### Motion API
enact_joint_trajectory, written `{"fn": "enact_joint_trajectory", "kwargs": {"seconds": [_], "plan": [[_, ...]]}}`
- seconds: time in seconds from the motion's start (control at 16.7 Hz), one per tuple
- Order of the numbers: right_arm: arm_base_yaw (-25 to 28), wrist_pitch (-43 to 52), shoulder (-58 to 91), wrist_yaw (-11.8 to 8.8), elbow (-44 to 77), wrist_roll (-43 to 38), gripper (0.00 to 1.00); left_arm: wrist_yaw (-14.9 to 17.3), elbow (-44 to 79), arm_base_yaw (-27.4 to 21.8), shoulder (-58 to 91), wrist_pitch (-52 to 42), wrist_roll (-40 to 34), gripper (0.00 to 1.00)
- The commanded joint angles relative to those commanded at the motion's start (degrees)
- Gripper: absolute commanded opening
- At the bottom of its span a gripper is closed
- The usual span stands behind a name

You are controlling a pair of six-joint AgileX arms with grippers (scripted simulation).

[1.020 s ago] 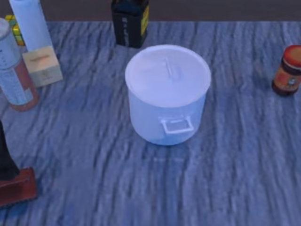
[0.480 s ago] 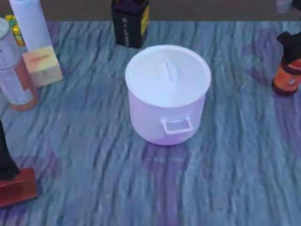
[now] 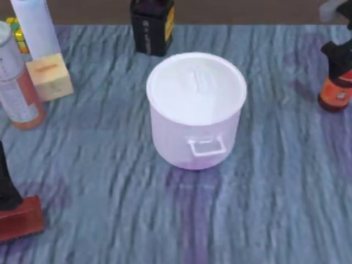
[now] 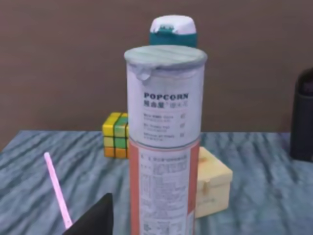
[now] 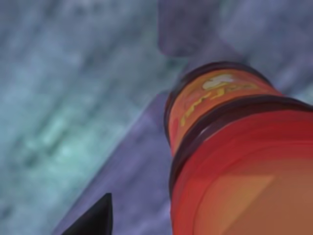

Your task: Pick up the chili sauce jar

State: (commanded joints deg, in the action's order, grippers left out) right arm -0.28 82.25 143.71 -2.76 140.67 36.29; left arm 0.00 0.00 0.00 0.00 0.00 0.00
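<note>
Blue-grey streaked surface (image 3: pixel 110 181) fills the top view, with a brown wall behind it. At its centre stands a white lidded pot (image 3: pixel 196 107). The chili sauce jar (image 3: pixel 334 92) stands at the surface's three o'clock edge, well apart from the pot. Only its orange-red label and base show from above, because the right gripper (image 3: pixel 340 55) sits as a dark shape directly over its lid. In the right wrist view the jar (image 5: pixel 230 156) looms very near, red lid towards the camera, upright on the surface. One dark fingertip (image 5: pixel 93 218) shows beside it and apart from it. How wide this gripper stands, or whether it touches the jar, cannot be told.

The left arm is parked around eight o'clock. Its wrist view faces a tall popcorn can (image 4: pixel 165 147), a colour cube (image 4: pixel 115 134) and a cream box (image 4: pixel 211 183); its gripper's state cannot be told either.

The step in hand looks like the final approach. To do it well, the gripper should centre on the jar, descend until the fingers straddle the glass body below the lid, close evenly, then lift straight up to avoid tipping it off the nearby edge.
</note>
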Motion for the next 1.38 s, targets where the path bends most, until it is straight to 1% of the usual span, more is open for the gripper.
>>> {"fn": "enact_joint_trajectory", "kwargs": {"seconds": [0.18,0.48,0.78,1.38], "plan": [[0.0,-1.1,-0.1,0.0,-1.1,0.0,1.00,0.0,0.0,0.0,0.0,0.0,0.0,1.00],[0.3,-10.3,-0.1,0.0,-10.4,-0.3,1.00,0.0,0.0,0.0,0.0,0.0,0.0,1.00],[0.4,-11.4,-0.1,0.0,-11.5,-0.4,1.00,0.0,0.0,0.0,0.0,0.0,0.0,1.00],[0.4,-11.4,-0.1,0.0,-11.5,-0.4,0.25,0.0,0.0,0.0,0.0,0.0,0.0,1.00]]}}
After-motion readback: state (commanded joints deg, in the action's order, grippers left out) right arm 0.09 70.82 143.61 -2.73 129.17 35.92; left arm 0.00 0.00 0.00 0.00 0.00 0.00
